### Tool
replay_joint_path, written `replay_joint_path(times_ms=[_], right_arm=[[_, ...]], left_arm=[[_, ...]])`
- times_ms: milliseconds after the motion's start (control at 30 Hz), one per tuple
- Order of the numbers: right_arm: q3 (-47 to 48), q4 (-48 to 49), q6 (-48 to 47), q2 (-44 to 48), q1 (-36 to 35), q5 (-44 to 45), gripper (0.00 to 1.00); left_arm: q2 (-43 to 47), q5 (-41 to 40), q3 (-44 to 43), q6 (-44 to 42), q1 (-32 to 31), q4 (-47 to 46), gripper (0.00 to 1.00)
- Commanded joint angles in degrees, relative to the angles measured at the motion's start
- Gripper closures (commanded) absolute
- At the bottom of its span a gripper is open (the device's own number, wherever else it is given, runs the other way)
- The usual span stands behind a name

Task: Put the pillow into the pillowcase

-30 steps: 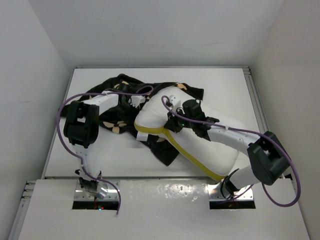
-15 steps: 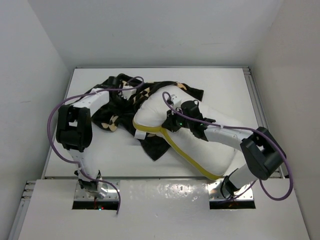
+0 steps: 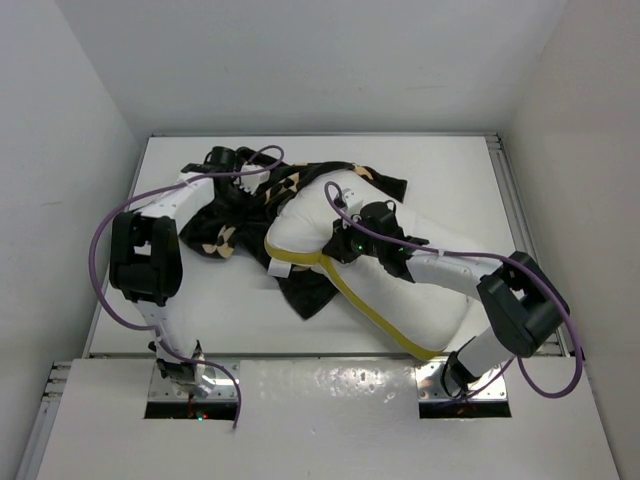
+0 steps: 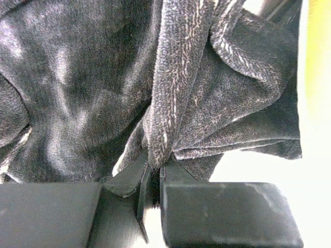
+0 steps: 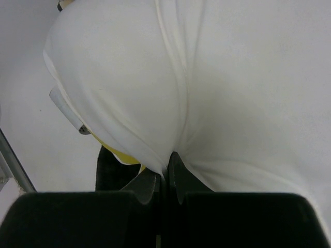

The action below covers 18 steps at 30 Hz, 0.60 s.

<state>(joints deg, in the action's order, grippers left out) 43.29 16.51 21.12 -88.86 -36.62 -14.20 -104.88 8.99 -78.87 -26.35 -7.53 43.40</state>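
Observation:
The white pillow point(image 3: 400, 285) with yellow piping lies across the middle and right of the table, its upper end tucked against the black flowered pillowcase point(image 3: 230, 215). My left gripper point(image 3: 250, 178) is shut on a fold of the pillowcase point(image 4: 176, 103) at the back left; in the left wrist view point(image 4: 154, 173) the velvety cloth is pinched between the jaws. My right gripper point(image 3: 338, 240) is shut on a pinch of the pillow's white cover point(image 5: 196, 77) near its upper end, as the right wrist view point(image 5: 165, 173) shows. Yellow piping point(image 5: 116, 152) shows just below the pinch.
The white table point(image 3: 450, 170) has raised rails along its left and right edges and white walls around it. Purple cables loop over both arms. The pillowcase's lower part point(image 3: 310, 290) lies under the pillow's left side.
My left gripper has pulled the pillowcase fold toward the back left, bunching the cloth there. The pillow and right gripper have shifted slightly left.

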Motion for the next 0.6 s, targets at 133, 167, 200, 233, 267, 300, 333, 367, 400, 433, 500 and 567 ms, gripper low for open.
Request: replay_joint_path(times_ms=[133, 167, 200, 233, 267, 300, 333, 367, 400, 433, 500, 567], right_arm=[[2.8, 3.4, 1.3, -0.3, -0.4, 1.8, 1.00], [3.2, 3.4, 1.4, -0.5, -0.5, 1.8, 1.00], [3.5, 3.4, 1.6, -1.0, -0.6, 1.9, 1.00], [4.2, 3.4, 2.0, -1.4, -0.6, 2.1, 1.00], [4.7, 3.1, 2.3, -1.8, -0.5, 2.9, 1.00], [5.1, 2.9, 2.8, -2.1, -0.6, 3.4, 1.00], [5.1, 2.8, 2.8, -2.1, -0.7, 4.3, 1.00], [5.1, 2.9, 3.0, -2.1, -1.2, 5.0, 1.00], [5.1, 3.0, 3.0, -2.3, -1.3, 6.3, 1.00], [5.0, 2.8, 3.2, -2.3, -1.7, 6.9, 1.00], [5.5, 1.8, 3.6, -2.6, -2.4, 8.9, 1.00], [6.0, 1.2, 4.1, -2.8, -2.7, 9.8, 1.00]], left_arm=[[0.7, 1.4, -3.5, 2.2, 1.2, 1.5, 1.00], [0.6, 1.1, -3.7, 2.3, 1.2, 1.6, 1.00], [0.4, 1.0, -3.9, 2.4, 1.2, 2.0, 1.00], [0.0, 0.8, -4.4, 2.5, 1.3, 2.2, 1.00], [-0.1, 0.7, -4.7, 2.5, 1.2, 2.5, 1.00], [-0.5, 0.7, -5.0, 2.5, 1.2, 2.4, 1.00], [-0.6, 0.7, -5.2, 2.6, 1.2, 2.3, 1.00], [-0.9, 0.8, -5.4, 2.7, 1.2, 2.4, 1.00], [-1.4, 0.9, -5.6, 2.7, 1.3, 2.7, 1.00], [-1.6, 1.5, -6.0, 2.7, 1.2, 3.0, 1.00], [-1.7, 1.7, -6.2, 2.4, 1.3, 3.7, 1.00], [-1.6, 1.8, -5.7, 1.9, 1.3, 3.5, 1.00]])
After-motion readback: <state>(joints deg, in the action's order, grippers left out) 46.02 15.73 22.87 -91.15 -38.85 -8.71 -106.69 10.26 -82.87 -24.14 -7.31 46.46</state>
